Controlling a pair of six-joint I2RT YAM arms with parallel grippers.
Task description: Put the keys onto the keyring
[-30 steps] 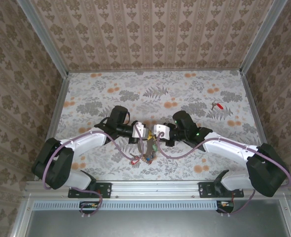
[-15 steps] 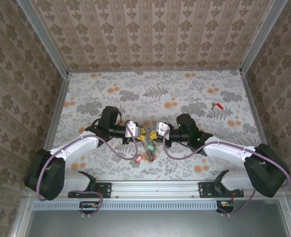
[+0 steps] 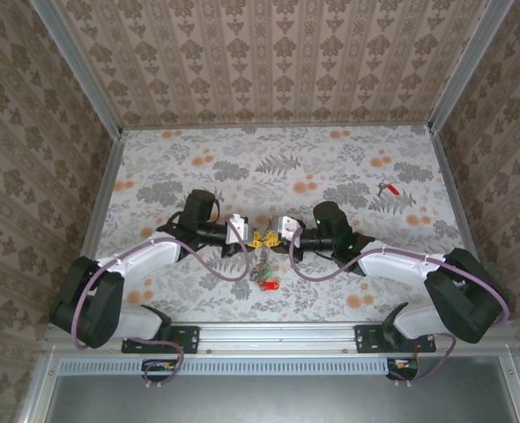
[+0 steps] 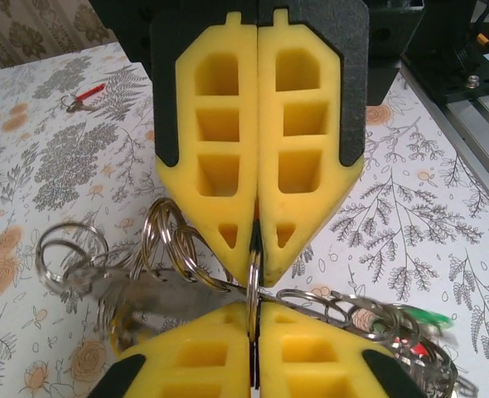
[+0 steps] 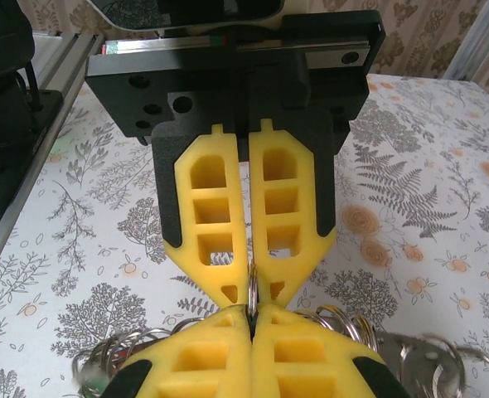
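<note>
Yellow foam fingertips of the left gripper [image 3: 256, 238] and the right gripper [image 3: 268, 238] meet tip to tip above the middle of the table [image 3: 330, 159]. The right pincer is closed; the left is still slightly open and closing. Each has at its tips a thin metal loop seen edge-on, apparently the keyring [image 4: 251, 280], though blur in the wrist views prevents certainty. A cluster of keys [image 3: 263, 275] and small rings hangs below the grip.

Status: part of the set appears to be threaded.

Outstanding: one red-headed key [image 3: 388, 189] lies flat toward the far right, well apart from the cluster, and is judged not yet fitted.
</note>
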